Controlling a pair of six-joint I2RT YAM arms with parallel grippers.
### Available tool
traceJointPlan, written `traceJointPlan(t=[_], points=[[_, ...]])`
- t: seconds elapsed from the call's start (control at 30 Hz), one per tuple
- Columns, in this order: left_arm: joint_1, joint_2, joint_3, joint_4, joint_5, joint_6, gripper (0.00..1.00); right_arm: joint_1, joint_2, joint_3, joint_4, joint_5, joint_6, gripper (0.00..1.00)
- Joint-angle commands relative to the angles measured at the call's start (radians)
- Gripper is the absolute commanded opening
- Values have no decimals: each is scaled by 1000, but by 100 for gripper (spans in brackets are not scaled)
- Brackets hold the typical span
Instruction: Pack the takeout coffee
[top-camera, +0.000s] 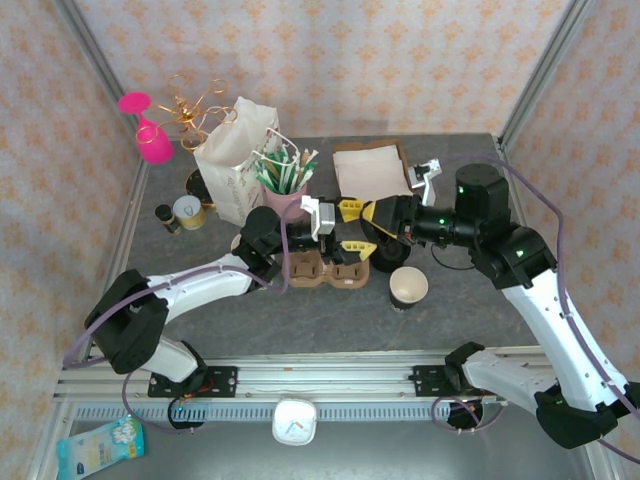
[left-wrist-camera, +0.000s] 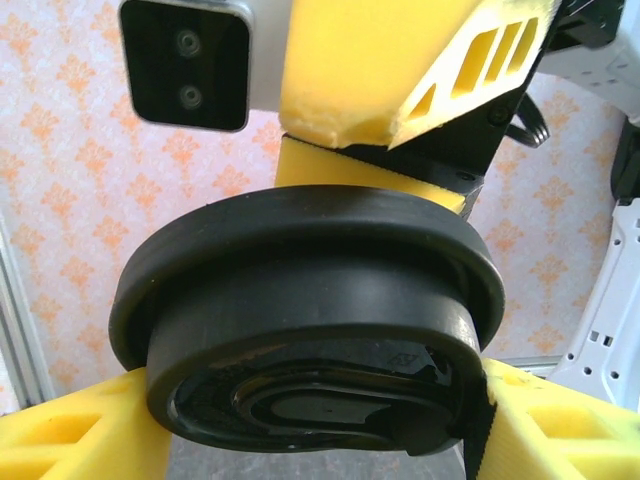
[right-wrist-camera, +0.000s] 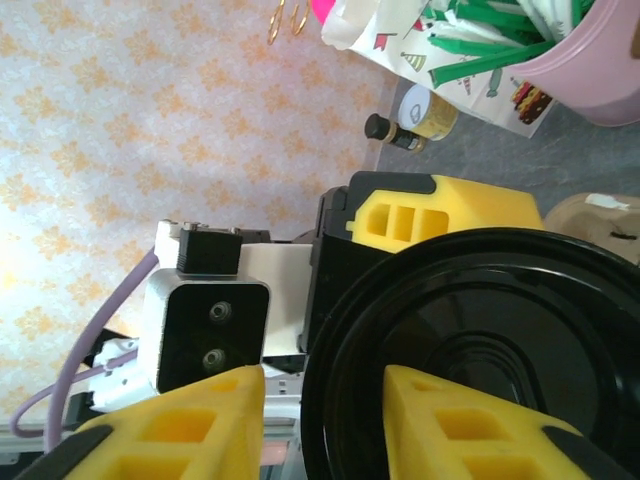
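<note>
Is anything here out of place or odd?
Yes. The black lid is off the cup: it is in the air between the left gripper and the right gripper, while the cup stands open beside the carrier.

- This is a robot test cell in a lab, dressed to look homely.
- Bare aluminium frame posts hold flat panels of orange-patterned wallpaper around a grey tabletop.
- The left arm and the right arm are bolted to a metal rail at the near edge.
- Staged props sit on the table: a pink goblet, a gift bag, a cardboard cup carrier and a paper cup.
</note>
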Motion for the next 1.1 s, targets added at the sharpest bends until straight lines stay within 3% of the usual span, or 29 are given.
traceJointPlan(t=[0.0, 0.3, 0.57, 0.83, 0.93, 1.07], points=[[-5, -53, -2, -97, -34, 50, 67, -4, 0, 59, -58, 79, -41, 42], [-44, -122, 72, -536, -239, 43, 66, -5, 6, 124, -241, 334, -126, 67], [-142, -39, 332, -1099, -542, -145, 62, -20, 20, 76, -302, 665, -135, 88], [-223, 42, 489, -1381, -736, -325, 62, -346, -15, -84, -219, 460, -188, 93], [-248, 70, 532, -1448, -760, -360, 61, -457, -45, -210, -202, 419, -211, 93], [-279, 90, 561, -1494, -797, -392, 61, -536, -89, -373, -193, 359, -243, 88]])
